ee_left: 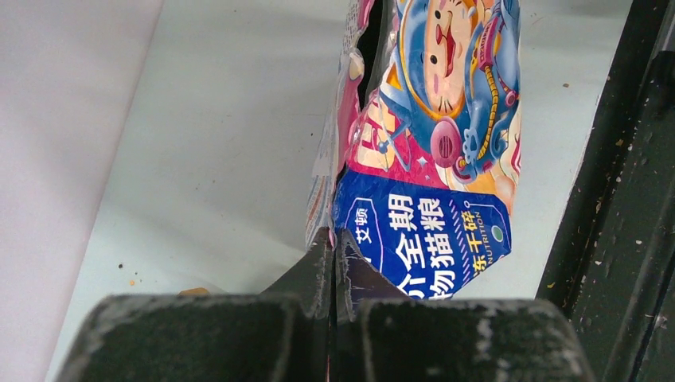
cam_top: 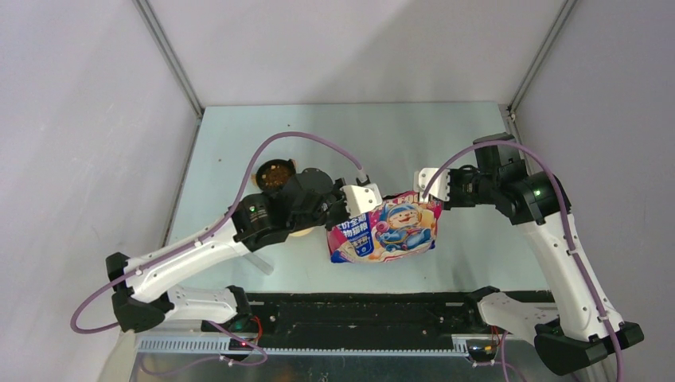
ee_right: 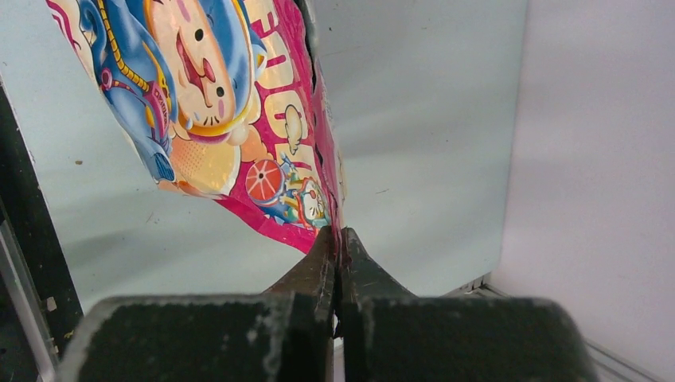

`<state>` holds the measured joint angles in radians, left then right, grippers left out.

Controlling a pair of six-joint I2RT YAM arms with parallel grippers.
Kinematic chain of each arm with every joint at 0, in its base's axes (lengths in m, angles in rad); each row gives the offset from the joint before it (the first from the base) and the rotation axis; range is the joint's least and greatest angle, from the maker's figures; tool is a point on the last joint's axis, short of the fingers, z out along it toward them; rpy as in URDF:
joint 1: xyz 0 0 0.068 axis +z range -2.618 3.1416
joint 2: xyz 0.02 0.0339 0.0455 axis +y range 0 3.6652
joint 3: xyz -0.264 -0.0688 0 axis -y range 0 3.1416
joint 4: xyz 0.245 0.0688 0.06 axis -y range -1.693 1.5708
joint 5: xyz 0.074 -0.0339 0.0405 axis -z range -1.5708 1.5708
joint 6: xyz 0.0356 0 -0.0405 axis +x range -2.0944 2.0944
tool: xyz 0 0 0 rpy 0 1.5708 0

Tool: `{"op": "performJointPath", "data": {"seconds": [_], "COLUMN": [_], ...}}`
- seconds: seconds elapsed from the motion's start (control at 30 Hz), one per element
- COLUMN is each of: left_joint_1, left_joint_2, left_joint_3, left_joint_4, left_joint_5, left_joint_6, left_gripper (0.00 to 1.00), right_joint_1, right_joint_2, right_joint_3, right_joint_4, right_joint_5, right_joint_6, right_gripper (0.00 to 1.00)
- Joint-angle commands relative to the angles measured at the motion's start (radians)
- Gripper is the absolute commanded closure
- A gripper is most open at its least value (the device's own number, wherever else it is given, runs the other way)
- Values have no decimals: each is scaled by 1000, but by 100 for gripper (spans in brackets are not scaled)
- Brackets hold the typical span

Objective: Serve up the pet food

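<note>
The glossy blue-and-pink cartoon-cat bag [cam_top: 386, 231] stands between both arms on the table. My left gripper [cam_top: 341, 223] is shut on its blue left edge, seen up close in the left wrist view, where the gripper [ee_left: 334, 239] pinches the bag [ee_left: 430, 231]. My right gripper [cam_top: 432, 200] is shut on the pink right edge; in the right wrist view the gripper [ee_right: 338, 237] clamps the bag [ee_right: 199, 95]. Brown pet food [cam_top: 276, 174] lies in a dark round bowl behind my left arm. A dark slit shows along the bag's top seam.
A beige round dish [cam_top: 316, 180] sits beside the bowl, partly under my left wrist. A clear plastic piece [cam_top: 261, 263] lies near my left forearm. The black rail [cam_top: 358, 310] runs along the near edge. Grey walls close in the table [cam_top: 398, 135].
</note>
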<state>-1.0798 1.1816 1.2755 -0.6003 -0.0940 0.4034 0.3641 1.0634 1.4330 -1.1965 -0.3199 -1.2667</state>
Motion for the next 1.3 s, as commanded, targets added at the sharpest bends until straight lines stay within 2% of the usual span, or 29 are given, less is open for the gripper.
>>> {"op": "performJointPath", "data": {"seconds": [0.0,0.03,0.07,0.13,0.2,0.43,0.5,0.57,0.6,0.67,0.9,0.97,1.03,1.1,1.2,1.27], "left_joint_1": [2,2,0,-3,-4,-6,-7,-6,-6,-6,-8,-9,-9,-8,-9,-9], "left_joint_2": [-80,-77,-75,-65,-53,-65,-73,-80,-83,-87,-89,-91,-92,-91,-93,-100], "left_joint_3": [26,27,28,33,37,14,5,-4,-9,-16,-25,-30,-32,-34,-34,-41], "left_joint_4": [76,82,85,86,80,84,90,94,98,106,118,125,130,131,129,129], "left_joint_5": [-38,-36,-32,-33,-34,-42,-41,-41,-41,-41,-40,-39,-33,-29,-25,-27], "left_joint_6": [38,40,41,47,47,32,31,31,31,31,34,34,32,32,31,31], "left_gripper": [100,100,100,100,100,100,100,100,100,100,100,100,100,100,100,100], "right_joint_1": [5,11,26,53,66,65,62,63,64,66,82,100,123,149,176,183], "right_joint_2": [-16,-23,-35,-41,-33,23,33,36,41,50,34,32,34,45,77,93], "right_joint_3": [23,16,0,-17,-20,-26,-26,-26,-22,-6,25,14,-8,-26,-32,-32], "right_joint_4": [21,27,31,44,64,105,104,90,82,59,29,43,69,107,152,167], "right_joint_5": [16,3,-22,-45,-59,-24,-18,-20,-20,-35,-182,-221,-243,-245,-234,-226], "right_joint_6": [-13,-22,-26,-25,-8,-4,-8,-19,-27,-12,25,37,48,68,92,97], "right_gripper": [93,73,59,48,45,44,50,67,89,100,98,78,63,55,52,61]}}
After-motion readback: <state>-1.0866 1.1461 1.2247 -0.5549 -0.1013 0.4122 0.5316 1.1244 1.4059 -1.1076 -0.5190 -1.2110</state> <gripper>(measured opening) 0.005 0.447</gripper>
